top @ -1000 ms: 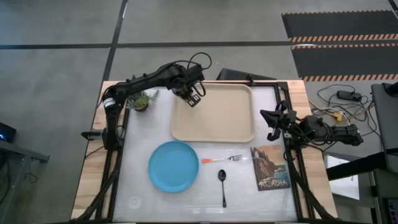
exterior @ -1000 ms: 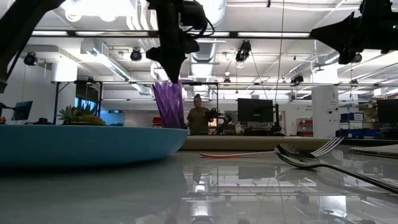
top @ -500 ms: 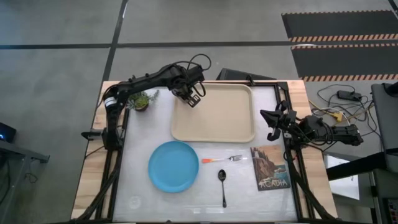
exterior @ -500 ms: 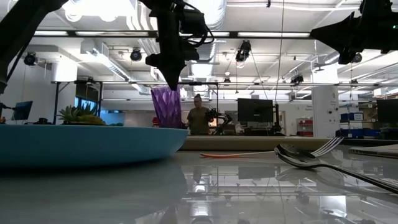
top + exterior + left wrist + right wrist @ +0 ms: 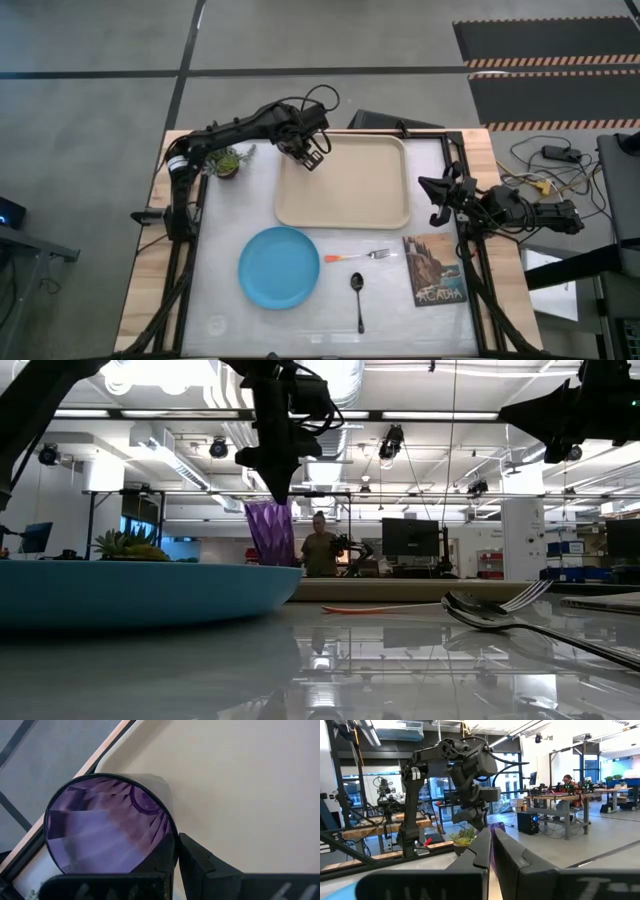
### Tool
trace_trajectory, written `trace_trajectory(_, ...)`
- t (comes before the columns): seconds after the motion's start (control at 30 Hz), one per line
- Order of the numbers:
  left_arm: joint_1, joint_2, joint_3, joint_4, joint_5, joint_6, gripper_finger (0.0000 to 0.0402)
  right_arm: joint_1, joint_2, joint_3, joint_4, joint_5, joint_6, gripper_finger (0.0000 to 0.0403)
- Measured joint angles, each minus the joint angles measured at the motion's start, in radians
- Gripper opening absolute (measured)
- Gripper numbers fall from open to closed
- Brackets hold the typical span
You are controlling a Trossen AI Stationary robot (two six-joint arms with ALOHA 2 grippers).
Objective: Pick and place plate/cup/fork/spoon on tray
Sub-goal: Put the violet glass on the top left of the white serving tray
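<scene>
My left gripper (image 5: pixel 312 158) is over the far left corner of the beige tray (image 5: pixel 360 190), shut on the purple ribbed cup (image 5: pixel 270 532). The left wrist view looks down into the cup (image 5: pixel 105 835). The light-blue plate (image 5: pixel 279 267) lies on the table near the tray's left part. The orange-handled fork (image 5: pixel 360 256) and the dark spoon (image 5: pixel 358 298) lie on the table to the plate's right. My right gripper (image 5: pixel 428 200) waits shut and empty, raised above the table just right of the tray. My left gripper holds the cup by its rim (image 5: pixel 171 851), one finger inside the cup and one finger (image 5: pixel 200 865) outside. The fingers come from above, pointing down. The cup hangs slightly tilted over the tray's corner; the plate hides its base, so whether it touches the tray cannot be told.
A small green potted plant (image 5: pixel 226 162) stands left of the tray, close to the left arm. The illustrated ACADIA book (image 5: pixel 434 270) lies near the table's right edge, beside the fork. A person stands far off in the room behind the table (image 5: pixel 318 550).
My left gripper has gone down a little over the tray's far left corner with the cup. The cup sits lower than before and has tipped slightly from upright.
</scene>
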State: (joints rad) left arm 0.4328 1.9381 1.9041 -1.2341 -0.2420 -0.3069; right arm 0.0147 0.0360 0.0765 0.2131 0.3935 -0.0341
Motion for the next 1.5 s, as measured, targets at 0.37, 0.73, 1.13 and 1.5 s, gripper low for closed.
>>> trace_trajectory(0.37,0.000,0.000,0.000,0.001,-0.002,0.000,0.0038,0.000,0.000,0.000,0.000,0.000,0.000,0.0009)
trace_trajectory(0.73,0.006,0.000,0.000,0.007,-0.001,0.000,0.0075,0.000,0.000,0.000,0.000,0.000,0.000,0.0009)
trace_trajectory(1.13,-0.002,-0.005,0.000,-0.009,0.017,0.000,0.0076,0.000,0.000,0.000,0.000,0.000,0.000,0.0009)
trace_trajectory(1.5,-0.003,-0.033,0.000,-0.016,0.029,0.008,0.0076,0.000,0.000,0.000,0.000,0.000,0.000,0.0009)
